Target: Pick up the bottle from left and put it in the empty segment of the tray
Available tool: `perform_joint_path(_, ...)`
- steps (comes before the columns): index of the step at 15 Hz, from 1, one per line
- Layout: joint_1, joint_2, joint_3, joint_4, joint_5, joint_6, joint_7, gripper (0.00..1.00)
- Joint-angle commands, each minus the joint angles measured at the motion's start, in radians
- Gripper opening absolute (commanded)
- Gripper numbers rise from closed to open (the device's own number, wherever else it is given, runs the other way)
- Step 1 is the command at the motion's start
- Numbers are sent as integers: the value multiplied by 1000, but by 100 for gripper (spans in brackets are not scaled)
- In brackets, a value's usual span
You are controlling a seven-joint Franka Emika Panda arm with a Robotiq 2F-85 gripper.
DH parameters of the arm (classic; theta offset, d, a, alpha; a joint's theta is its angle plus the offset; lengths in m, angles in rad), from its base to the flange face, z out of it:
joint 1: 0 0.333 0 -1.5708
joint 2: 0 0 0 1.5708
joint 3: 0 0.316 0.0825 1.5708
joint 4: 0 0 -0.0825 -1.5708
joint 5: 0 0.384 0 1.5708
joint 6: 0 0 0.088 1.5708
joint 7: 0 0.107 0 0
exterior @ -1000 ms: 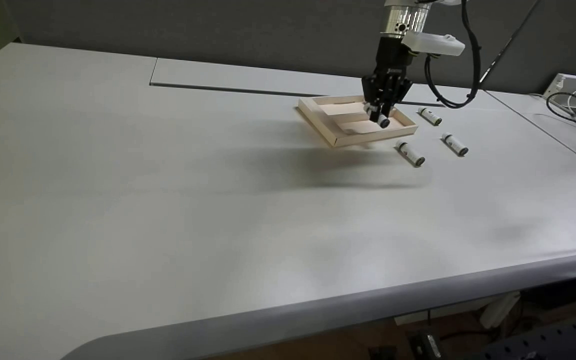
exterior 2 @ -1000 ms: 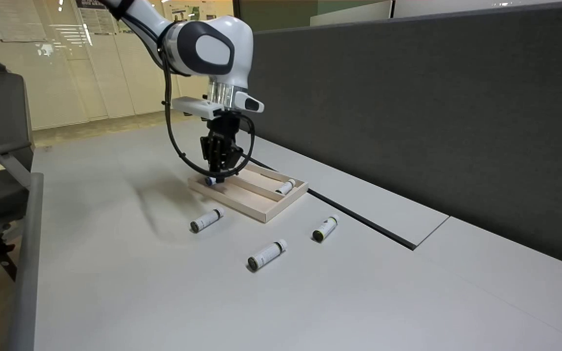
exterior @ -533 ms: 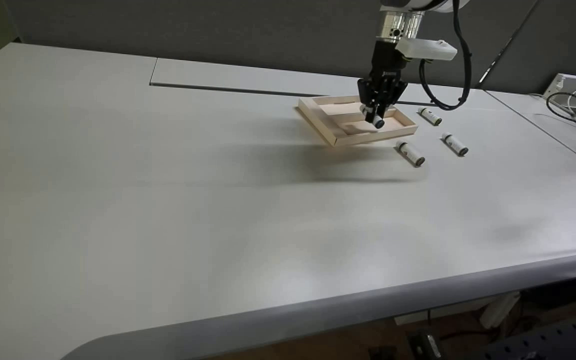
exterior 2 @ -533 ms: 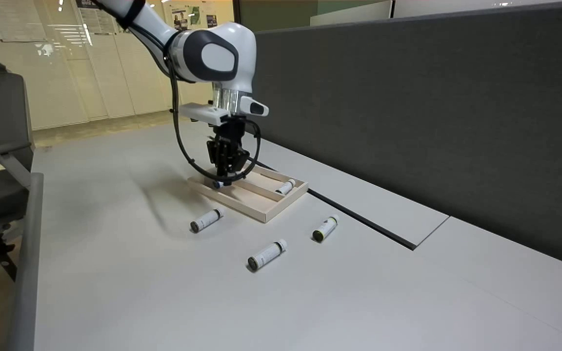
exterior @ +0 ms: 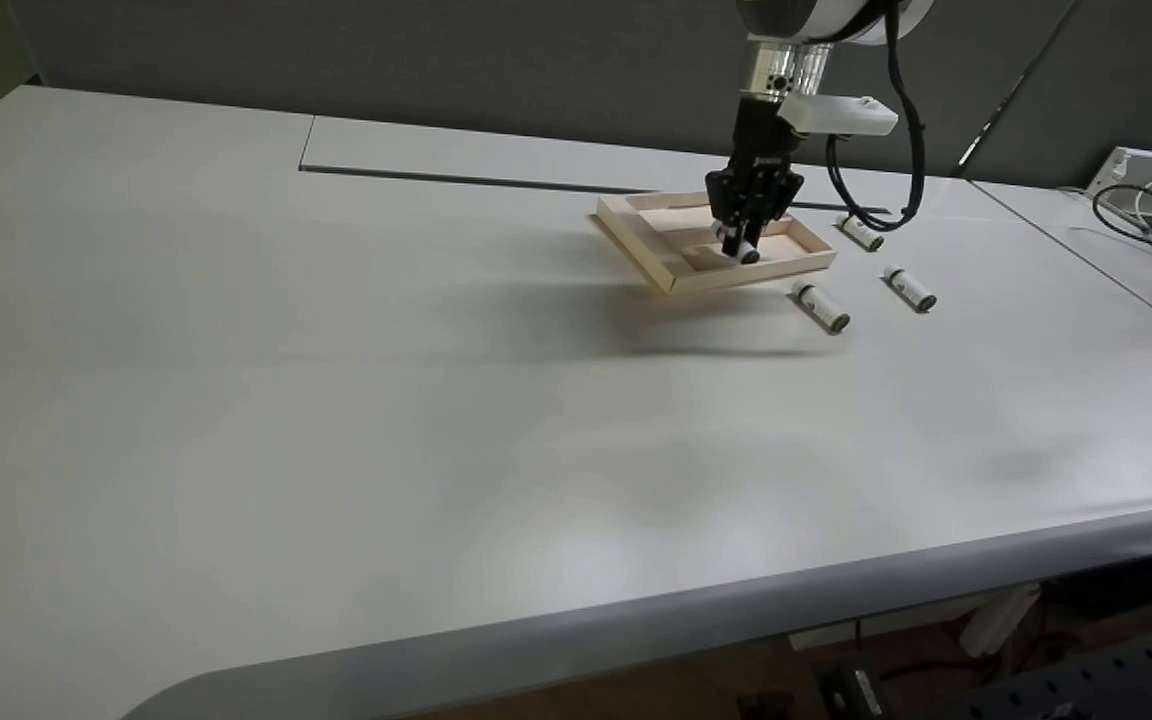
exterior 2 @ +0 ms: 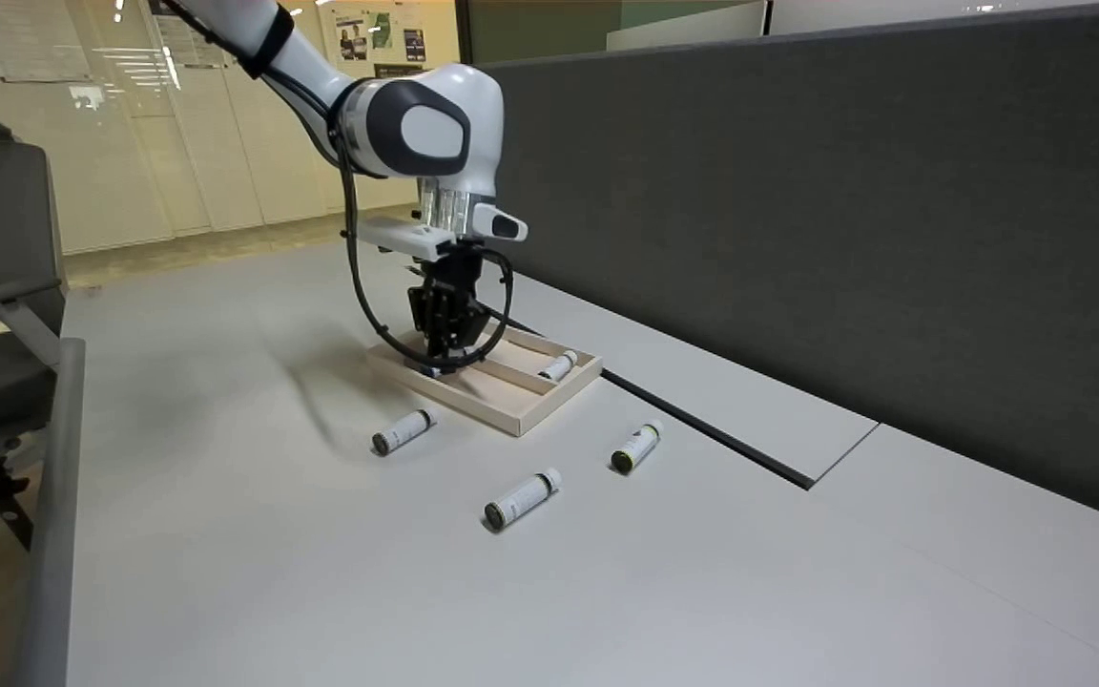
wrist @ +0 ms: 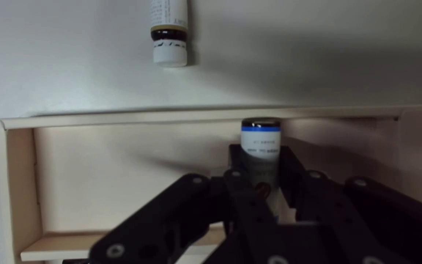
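Observation:
The bottle (wrist: 261, 143) is white with a blue band and a dark end. My gripper (wrist: 262, 161) is shut around its middle. In an exterior view the gripper (exterior: 739, 245) holds the bottle (exterior: 748, 256) low over the tray (exterior: 751, 277), within its near segment. The bottle also shows as a small piece in an exterior view (exterior 2: 430, 370), just inside the tray's rim (exterior 2: 473, 408); the fingers hide most of it. I cannot tell whether it touches the tray floor. The tray is light wood with inner dividers. Another bottle (exterior 2: 559, 365) lies in its far segment.
Three look-alike bottles lie on the table beside the tray: a near one (exterior 2: 404, 431), one further out (exterior 2: 523, 499) and one with a green band (exterior 2: 636, 447). A bottle (wrist: 169, 33) lies outside the tray's rim in the wrist view. A grey partition (exterior 2: 798, 239) stands behind.
My gripper has moved down with the bottle, shifting slightly towards the tray's inside. The bottle is now lower, near rim height. The tray and the other bottles have not moved.

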Motion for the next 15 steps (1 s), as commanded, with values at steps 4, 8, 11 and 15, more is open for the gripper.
perform_joint_path(4, 4, 32, 2, 42, -4, -27, 18, 52)
perform_joint_path(8, 20, -4, -6, 32, -18, -23, 33, 73)
perform_joint_path(11, 30, -60, -8, 6, -23, -17, 40, 93)
perform_joint_path(15, 51, -167, -8, -63, -30, -3, 60, 100)
